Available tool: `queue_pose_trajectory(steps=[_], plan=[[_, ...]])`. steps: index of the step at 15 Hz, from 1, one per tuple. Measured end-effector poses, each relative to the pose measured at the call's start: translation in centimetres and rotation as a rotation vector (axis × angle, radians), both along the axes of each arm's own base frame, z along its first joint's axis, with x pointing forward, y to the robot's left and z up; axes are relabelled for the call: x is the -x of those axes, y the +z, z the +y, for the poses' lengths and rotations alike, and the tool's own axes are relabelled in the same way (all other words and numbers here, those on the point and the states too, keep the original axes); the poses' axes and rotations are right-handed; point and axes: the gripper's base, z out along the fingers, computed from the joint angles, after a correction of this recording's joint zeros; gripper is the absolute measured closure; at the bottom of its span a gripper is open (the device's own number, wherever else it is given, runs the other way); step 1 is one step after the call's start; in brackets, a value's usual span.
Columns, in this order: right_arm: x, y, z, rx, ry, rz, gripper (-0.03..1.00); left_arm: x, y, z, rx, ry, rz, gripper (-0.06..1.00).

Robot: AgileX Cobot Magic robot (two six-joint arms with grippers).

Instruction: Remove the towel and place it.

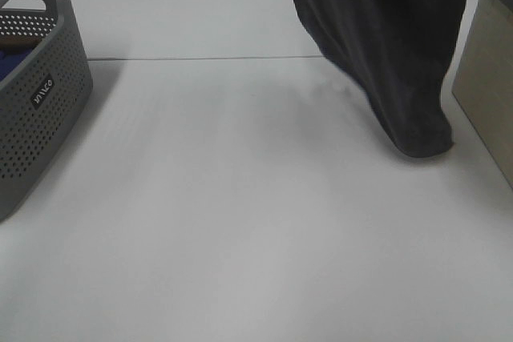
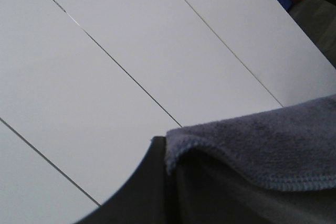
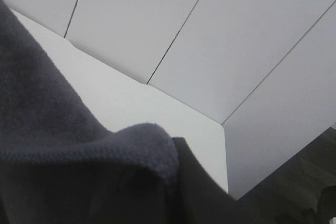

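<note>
One towel (image 1: 385, 54): hangs as a dark bunched column at the far right and runs out of view overhead. Its lowest fold is at the worktop; I cannot tell whether it touches.
Why so high: I judge it is held by its upper edge so it drapes free for placing.
Left claw: at the hemmed cloth in its wrist view, clamped on the towel.
Right claw: likewise, clamped too.
Worktop (image 1: 240, 238): white, matte, seamed panels.
Left edge: grey perforated basket (image 1: 48, 126) holding blue cloth (image 1: 12, 66).
Right edge: beige box (image 1: 485, 78), just beside the towel.
</note>
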Motion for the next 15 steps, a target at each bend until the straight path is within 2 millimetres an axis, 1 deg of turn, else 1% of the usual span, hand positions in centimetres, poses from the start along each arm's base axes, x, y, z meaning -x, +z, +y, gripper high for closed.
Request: queue_pose_trajectory(steps=[2, 4, 6, 9, 10, 11, 13, 15], plan=[[-1.0, -0.8, 0.6, 0.038, -0.007, 0.01, 0.96, 0.1, 0.3, 0.0, -0.032, 0.011, -0.057, 0.94], [-1.4, -0.9, 0.9, 0.069, -0.008, -0.019, 0.96, -0.2, 0.3, 0.4, -0.062, 0.034, -0.076, 0.94], [-1.7, -0.6, 0.9, 0.079, -0.005, -0.061, 0.96, -0.7, 0.4, 1.3, -0.068, 0.062, -0.083, 0.94], [-2.8, -0.4, 0.3, 0.059, -0.004, -0.111, 0.96, -1.8, 0.4, 3.2, -0.067, 0.114, -0.082, 0.94], [-3.2, -0.5, 0.5, 0.06, 0.009, -0.123, 0.96, -2.0, 0.4, 3.7, -0.068, 0.129, -0.081, 0.94], [-4.0, -0.8, 1.7, 0.061, 0.079, -0.174, 0.96, -2.7, 0.3, 4.6, -0.052, 0.148, -0.089, 0.94], [-4.7, -1.3, 2.6, 0.069, 0.123, -0.2, 0.96, -3.6, 0.0, 5.3, -0.017, 0.155, -0.095, 0.94], [-6.6, -2.3, 3.5, 0.083, 0.153, -0.219, 0.96, -5.3, -0.9, 6.0, 0.046, 0.146, -0.115, 0.94]])
